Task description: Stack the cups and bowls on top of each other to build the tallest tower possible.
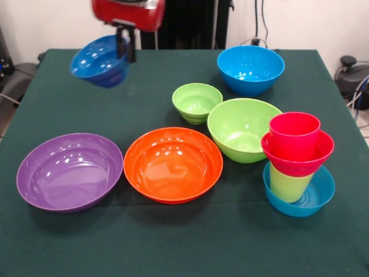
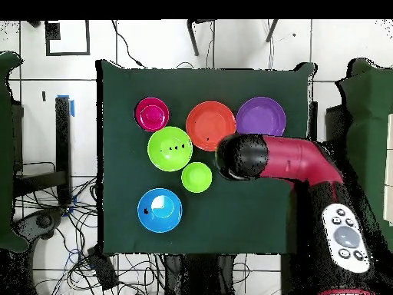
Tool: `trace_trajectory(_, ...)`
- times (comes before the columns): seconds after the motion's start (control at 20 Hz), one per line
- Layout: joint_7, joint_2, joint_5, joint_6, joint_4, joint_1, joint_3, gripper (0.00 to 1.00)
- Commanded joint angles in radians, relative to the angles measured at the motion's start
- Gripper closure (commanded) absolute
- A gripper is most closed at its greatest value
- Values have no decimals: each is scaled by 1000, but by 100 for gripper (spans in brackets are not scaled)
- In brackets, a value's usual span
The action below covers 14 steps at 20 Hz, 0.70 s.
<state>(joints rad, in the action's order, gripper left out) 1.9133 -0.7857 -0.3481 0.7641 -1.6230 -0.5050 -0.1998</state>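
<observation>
Tool [image 1: 127, 49] pinches the rim of a small glossy dark-blue plastic bowl [image 1: 99, 60], tilted above the bench [image 1: 173, 242], well apart from the multicolour tower [image 1: 297, 164]. Light, stiff, likely slippery; rim grip suits.

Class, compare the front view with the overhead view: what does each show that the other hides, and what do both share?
Only the front view shows the gripper holding a dark-blue bowl in the air, and the tower's layers: teal-blue bowl, lime-green tumbler, red bowl, red tumbler.

Only the overhead view shows the arm's whole reach across the table; it hides that held bowl.

Both show the purple bowl, orange bowl and large green bowl.
</observation>
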Motion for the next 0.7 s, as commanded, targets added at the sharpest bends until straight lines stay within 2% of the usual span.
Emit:
trace_trajectory(0.05, 396, 32, 97, 191, 175, 150, 104, 100)
trace_trajectory(0.45, 538, 99, 147, 346, 365, 245, 134, 100)
trace_trajectory(0.7, 635, 185, 158, 503, 576, 306, 152, 100)
